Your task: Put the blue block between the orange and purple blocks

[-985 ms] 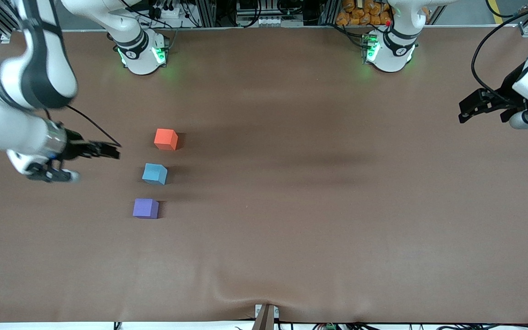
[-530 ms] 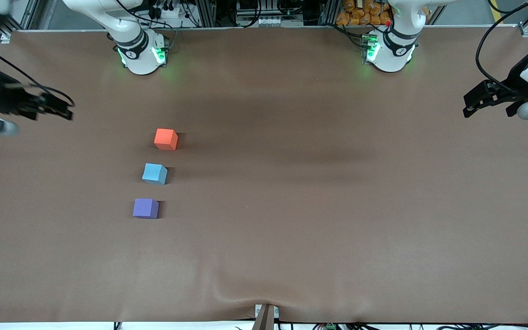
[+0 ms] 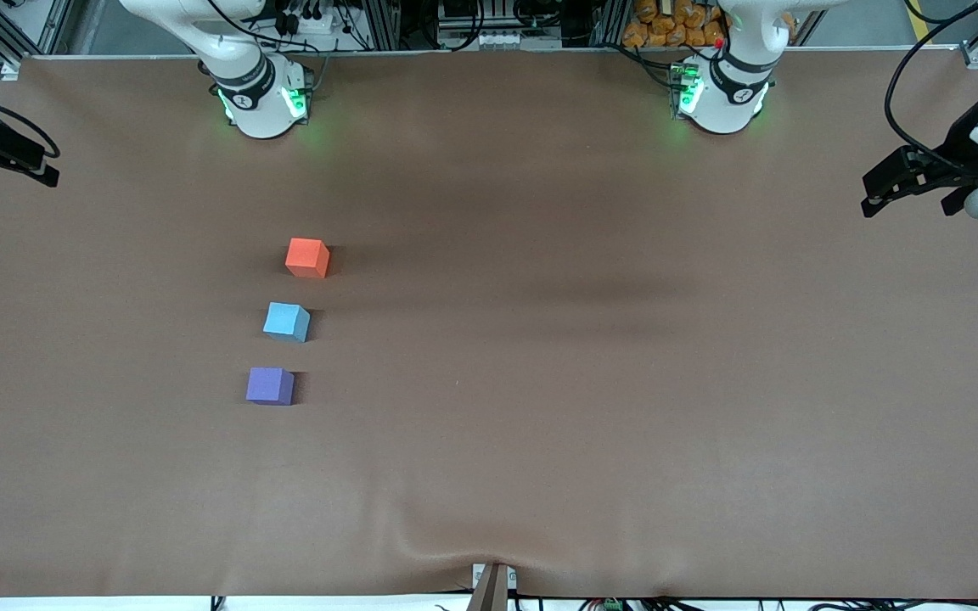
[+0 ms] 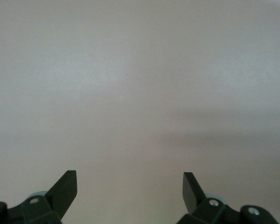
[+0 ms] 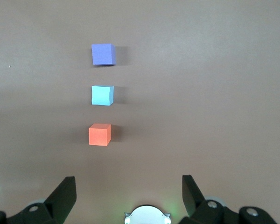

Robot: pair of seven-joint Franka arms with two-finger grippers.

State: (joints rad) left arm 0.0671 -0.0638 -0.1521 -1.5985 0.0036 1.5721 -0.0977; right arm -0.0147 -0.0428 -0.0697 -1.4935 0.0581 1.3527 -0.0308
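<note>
1. the blue block (image 3: 286,322) sits on the table (image 3: 591,390) directly between the orange block (image 3: 307,257) and the purple block (image 3: 269,385); taking the blue block as landmark, the orange one lies farther from the front camera and the purple one nearer, each just apart from it with a small gap, none touching.
2. the three cubes form one line running toward and away from the front camera, leaning slightly toward the right arm's end as it nears the camera. a cube has no long axis; the blue block is turned a little compared with its neighbours.
3. the right gripper (image 3: 5,161) hangs at the table's edge on the right arm's end, well apart from the blue block, jaws spread wide and empty.
4. the left gripper (image 3: 901,182) waits at the left arm's end, much farther from the blue block, jaws also wide and empty.
5. judgement: the right arm is the nearer one, yet the placement already looks done.
</note>
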